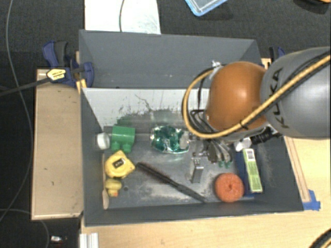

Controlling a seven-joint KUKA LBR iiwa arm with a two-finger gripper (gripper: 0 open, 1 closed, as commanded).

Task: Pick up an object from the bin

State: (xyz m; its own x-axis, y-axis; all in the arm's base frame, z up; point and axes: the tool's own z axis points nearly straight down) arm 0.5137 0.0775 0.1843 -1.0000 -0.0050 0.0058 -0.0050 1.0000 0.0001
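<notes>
Grey bin (155,61) — nothing seems lifted yet. The hand (198,170) hangs low right of the middle, behind a black rod (160,175) and an orange ball (228,186) — apart or together, I cannot tell.

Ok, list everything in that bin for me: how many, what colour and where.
bin: 1, grey metal, middle of the view
green container: 1, green with a white end, back left of the floor
tape measure: 1, yellow and black, left, in front of the container
small yellow thing: 1, yellow, front left corner
crumpled wrapper: 1, clear teal, back middle
thin rod: 1, black, slanting across the front middle
ball: 1, orange-red, front right
flat packet: 1, green and white, right side
arm: 1, grey with orange cover, from the right
gripper: 1, grey, low behind rod and ball
</notes>
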